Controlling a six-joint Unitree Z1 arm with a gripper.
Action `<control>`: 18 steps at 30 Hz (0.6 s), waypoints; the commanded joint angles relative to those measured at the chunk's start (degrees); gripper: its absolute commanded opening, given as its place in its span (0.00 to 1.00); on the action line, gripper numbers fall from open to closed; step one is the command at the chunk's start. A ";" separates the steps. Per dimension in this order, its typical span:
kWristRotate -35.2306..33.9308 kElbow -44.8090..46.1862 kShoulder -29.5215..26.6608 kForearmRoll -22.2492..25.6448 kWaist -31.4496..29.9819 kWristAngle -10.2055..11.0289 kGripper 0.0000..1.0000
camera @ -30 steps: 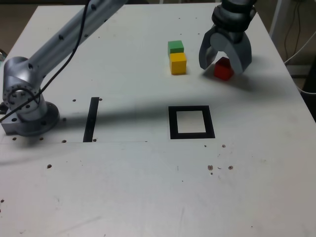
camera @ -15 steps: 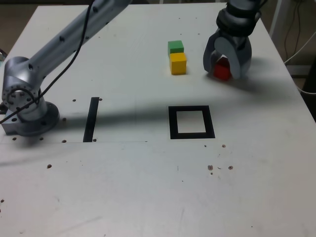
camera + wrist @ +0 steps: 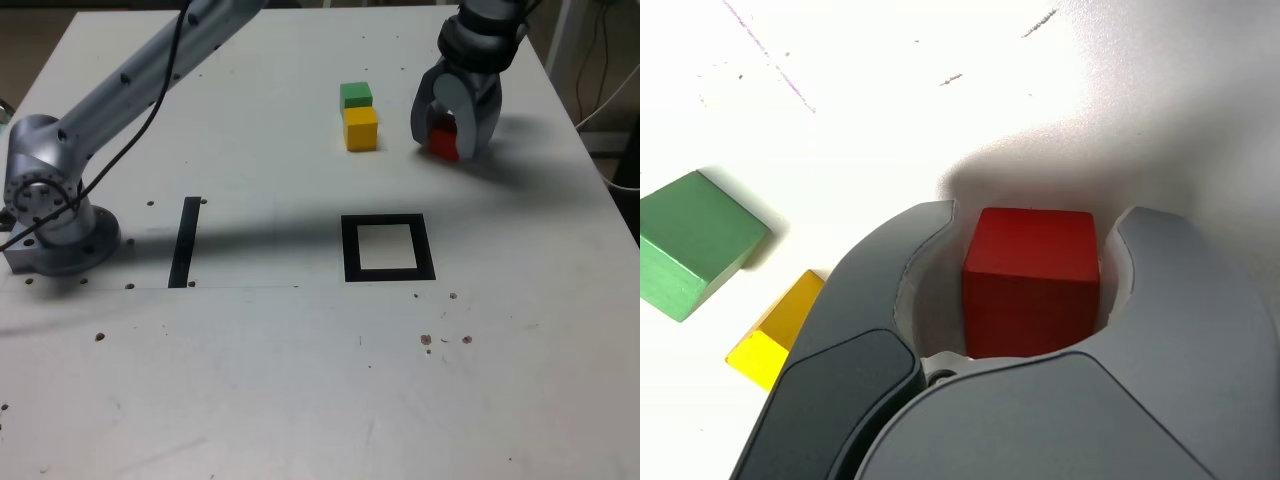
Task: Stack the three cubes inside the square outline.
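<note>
The red cube (image 3: 443,140) (image 3: 1030,280) sits on the white table at the back right of the exterior view, and my gripper (image 3: 447,138) (image 3: 1028,228) is shut on it, a jaw pressed to each side. The yellow cube (image 3: 361,128) (image 3: 775,332) and the green cube (image 3: 356,96) (image 3: 692,240) stand close together with a small gap between them to the exterior view's left of the gripper, the green one farther back. The square outline (image 3: 388,247), black with a white centre, lies nearer the front, with nothing on it.
The arm's base (image 3: 50,215) stands at the exterior view's left, and the arm reaches across the back of the table (image 3: 300,380). A narrow black strip (image 3: 185,241) lies near the base. Cables (image 3: 610,90) hang past the right edge.
The jaws have closed from wide open onto the red cube. The cube and the other two cubes have stayed in place.
</note>
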 commanded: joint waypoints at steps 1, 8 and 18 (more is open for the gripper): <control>-0.17 -0.29 0.15 0.60 -0.07 0.15 0.43; -1.11 -0.38 -0.43 0.94 -0.14 0.06 0.43; -9.09 7.79 -8.33 2.08 -0.42 -3.07 0.43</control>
